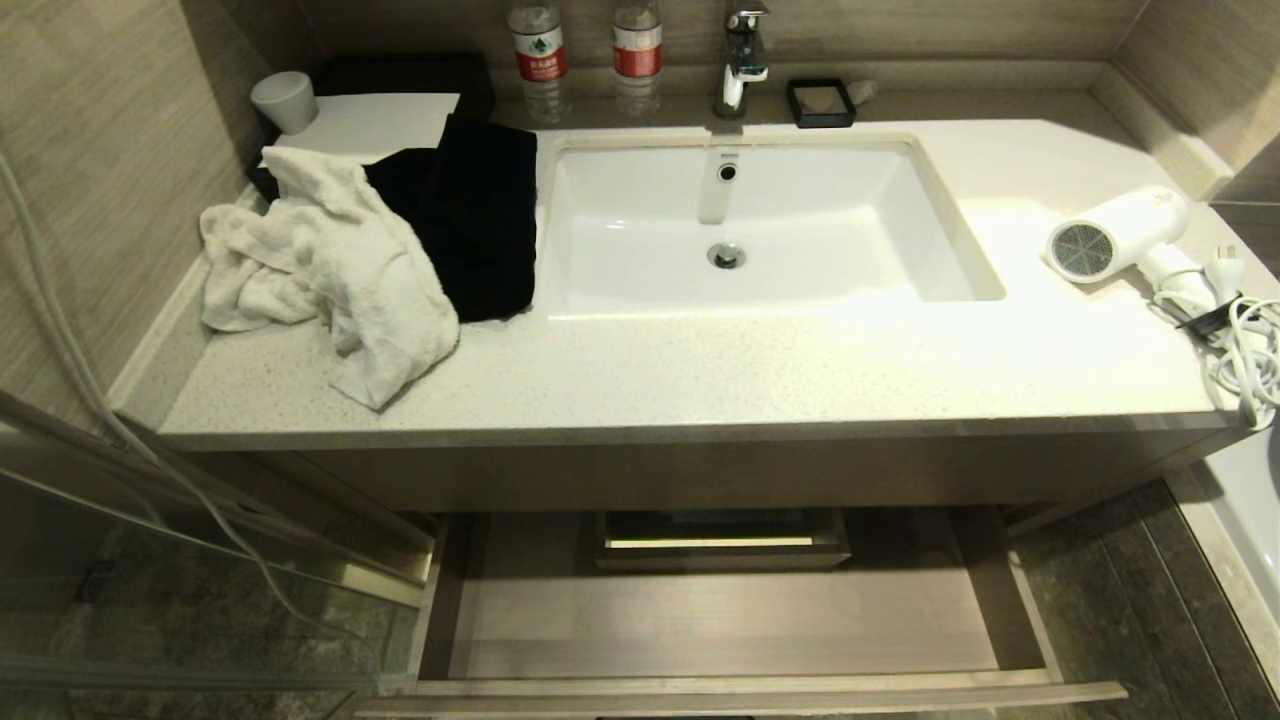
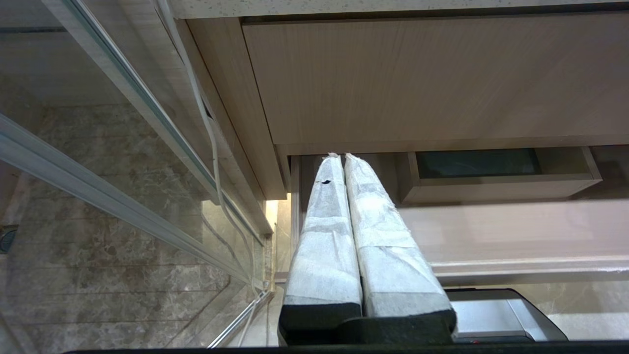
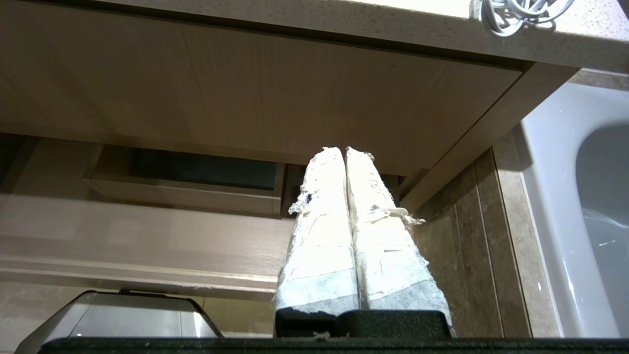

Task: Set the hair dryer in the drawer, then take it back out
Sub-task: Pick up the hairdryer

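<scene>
We are seeing the hair dryer (image 1: pixel 1120 235) lying on the table (image 1: pixel 700 370) right of the sink (image 1: pixel 740 220), while the drawer (image 1: pixel 730 620) is standing open; both the left end effector (image 2: pixel 339 157) and the right end effector (image 3: pixel 341 150) are pressed together, empty, low beside it.

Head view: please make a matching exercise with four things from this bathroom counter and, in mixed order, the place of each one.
Things:
1. hair dryer
2. white towel
3. drawer
4. two bottles

Places:
A. pulled open under the counter, nothing inside
B. at the back wall, left of the tap
C. counter, right of the sink
D. counter, left of the sink, partly on a black cloth

Pairs: 1-C, 2-D, 3-A, 4-B
</scene>
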`<state>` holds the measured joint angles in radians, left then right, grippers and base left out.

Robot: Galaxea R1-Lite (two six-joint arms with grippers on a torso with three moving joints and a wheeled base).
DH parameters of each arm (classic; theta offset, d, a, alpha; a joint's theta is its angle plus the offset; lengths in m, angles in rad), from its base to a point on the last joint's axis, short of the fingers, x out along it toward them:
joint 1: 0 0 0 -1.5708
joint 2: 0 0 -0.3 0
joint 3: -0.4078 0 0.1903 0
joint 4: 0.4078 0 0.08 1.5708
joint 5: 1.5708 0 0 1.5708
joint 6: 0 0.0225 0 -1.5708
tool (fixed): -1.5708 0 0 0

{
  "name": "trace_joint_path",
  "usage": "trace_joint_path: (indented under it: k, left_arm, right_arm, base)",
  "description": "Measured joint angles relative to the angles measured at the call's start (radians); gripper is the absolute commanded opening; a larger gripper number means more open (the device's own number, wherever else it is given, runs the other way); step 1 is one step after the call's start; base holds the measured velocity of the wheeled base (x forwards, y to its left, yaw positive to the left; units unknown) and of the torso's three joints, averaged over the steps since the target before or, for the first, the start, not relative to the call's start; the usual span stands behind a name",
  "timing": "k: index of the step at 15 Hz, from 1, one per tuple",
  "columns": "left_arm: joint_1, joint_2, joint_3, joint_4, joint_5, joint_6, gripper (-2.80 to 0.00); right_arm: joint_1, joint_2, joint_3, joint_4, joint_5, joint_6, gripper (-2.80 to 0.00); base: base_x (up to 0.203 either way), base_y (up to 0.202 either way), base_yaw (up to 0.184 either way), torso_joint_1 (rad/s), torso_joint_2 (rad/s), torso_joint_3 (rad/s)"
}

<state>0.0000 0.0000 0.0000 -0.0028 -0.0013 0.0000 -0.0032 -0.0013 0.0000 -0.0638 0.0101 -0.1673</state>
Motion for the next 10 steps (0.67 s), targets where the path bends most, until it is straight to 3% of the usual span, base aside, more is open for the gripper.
trace_joint_path:
  k: [8, 10]
  left_arm:
    - [0.000, 0.000, 0.000, 0.000, 0.000, -0.002, -2.80]
    - [0.000, 0.000, 0.000, 0.000, 0.000, -0.003, -2.80]
  right_arm:
    - [0.000, 0.000, 0.000, 0.000, 0.000, 0.001, -2.80]
    - [0.000, 0.000, 0.000, 0.000, 0.000, 0.001, -2.80]
  base:
    - [0.000, 0.000, 0.000, 0.000, 0.00, 0.000]
    - [-0.144, 0.000, 0.004, 0.002, 0.01, 0.001]
